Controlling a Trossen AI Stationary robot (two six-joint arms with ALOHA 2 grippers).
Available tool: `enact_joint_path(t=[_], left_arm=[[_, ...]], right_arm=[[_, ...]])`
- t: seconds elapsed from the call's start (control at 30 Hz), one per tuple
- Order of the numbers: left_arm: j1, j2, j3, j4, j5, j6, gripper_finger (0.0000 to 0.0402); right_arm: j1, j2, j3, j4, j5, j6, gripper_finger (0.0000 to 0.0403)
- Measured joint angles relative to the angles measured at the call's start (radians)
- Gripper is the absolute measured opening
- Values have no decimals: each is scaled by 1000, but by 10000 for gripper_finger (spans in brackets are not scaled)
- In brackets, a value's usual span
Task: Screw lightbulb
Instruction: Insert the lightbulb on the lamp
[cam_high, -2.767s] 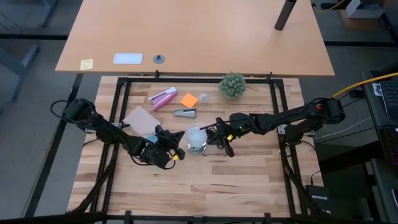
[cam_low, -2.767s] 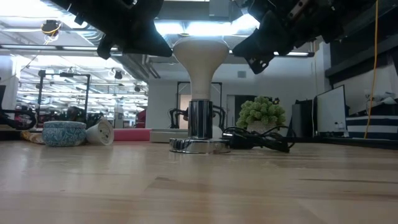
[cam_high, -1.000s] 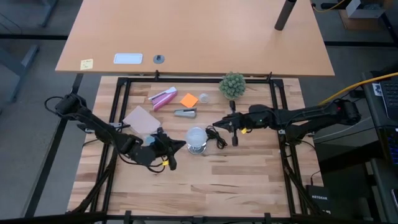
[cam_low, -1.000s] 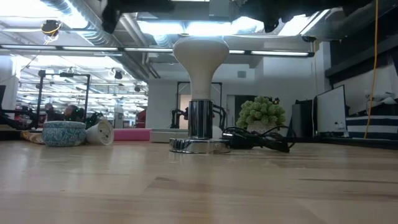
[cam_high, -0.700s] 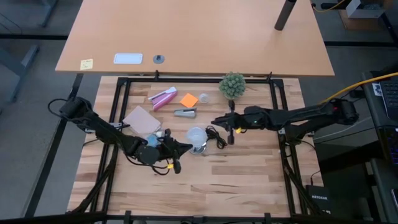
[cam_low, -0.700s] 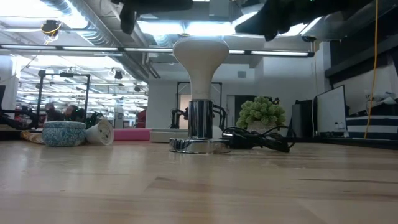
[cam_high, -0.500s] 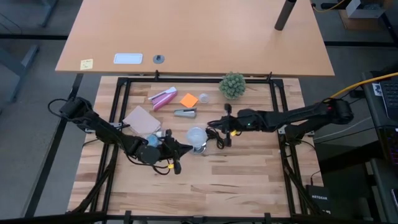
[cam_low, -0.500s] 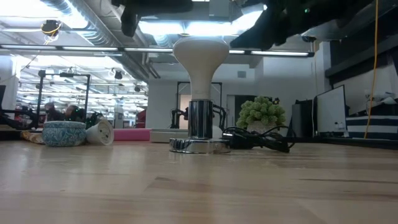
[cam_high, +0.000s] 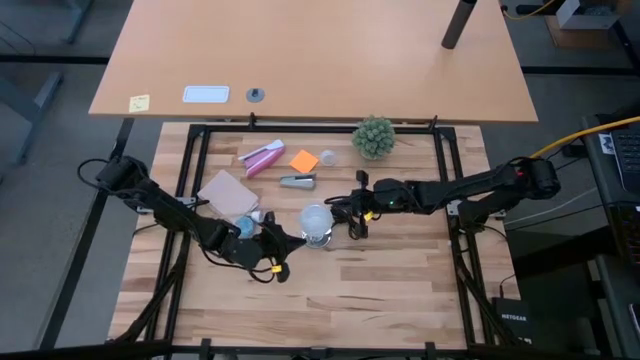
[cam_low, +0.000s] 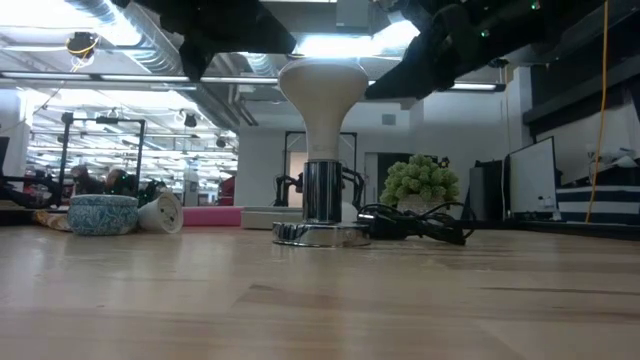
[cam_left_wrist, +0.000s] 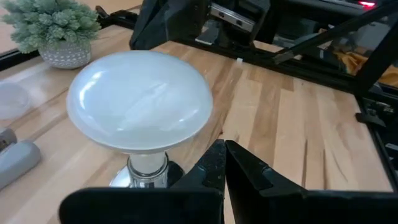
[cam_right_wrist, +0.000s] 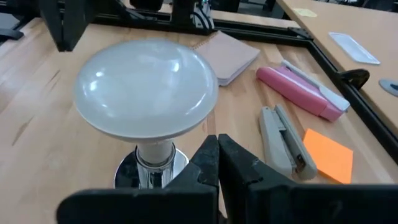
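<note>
One white frosted lightbulb (cam_low: 320, 105), wide dome, upright in shiny socket (cam_low: 322, 208)

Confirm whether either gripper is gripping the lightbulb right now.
No: in the wrist views the left gripper and right gripper are each shut on nothing, short of the lightbulb, which stands in its socket.

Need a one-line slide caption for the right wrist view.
Right gripper, fingers shut, faces the lightbulb standing upright in its metal socket, not touching it.
</note>
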Motion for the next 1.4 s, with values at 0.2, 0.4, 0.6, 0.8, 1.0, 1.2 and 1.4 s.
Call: enact_joint_path(t=[0.2,0.4,0.6,0.8,1.0,1.2,1.4], left_arm=[[16,0,0,1,-34,0,1],[34,0,0,1,-38,2,1],[31,0,0,1,-37,3,1],[25,0,0,1,-36,3,1],[24,0,0,1,-21,3,1],[25,0,0,-6,-20,14,1],[25,0,-1,-30,-20,-10,1]], right_arm=[[0,4,0,2,0,23,4],[0,4,0,2,-71,26,4],[1,4,0,6,-116,63,4],[0,4,0,6,-107,66,4],[0,4,0,7,-69,67,4],[0,4,-1,57,-70,67,4],[0,4,-1,68,-70,67,4]])
